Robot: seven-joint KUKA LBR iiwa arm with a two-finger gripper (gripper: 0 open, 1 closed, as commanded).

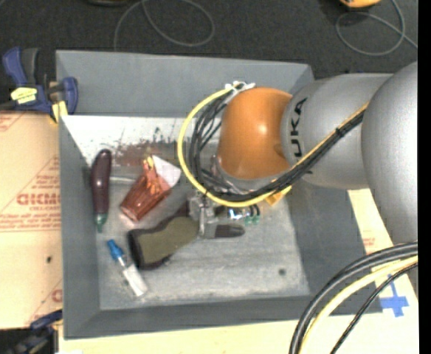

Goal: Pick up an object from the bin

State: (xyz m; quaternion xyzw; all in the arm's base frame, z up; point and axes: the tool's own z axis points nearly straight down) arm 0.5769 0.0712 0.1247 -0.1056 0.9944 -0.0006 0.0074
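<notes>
Pouch, olive-green with dark edging (pixel 160 243), soft fabric by its look. Location: floor of the bin (pixel 274 264), directly beside the gripper (pixel 214 226) on the side away from the arm, its nearer end touching or all but touching the gripper's tip. Handling, as judged: light, limp, likely to fold and sag; neither fragile nor slippery; best pinched across the narrow nearer end. Gripper: low over the floor; whether apart or together cannot be told. Neighbours: red-orange packet (pixel 145 195) just beyond the pouch; purple aubergine-shaped piece (pixel 100 183) and blue-capped white tube (pixel 125 268) farther out.
</notes>
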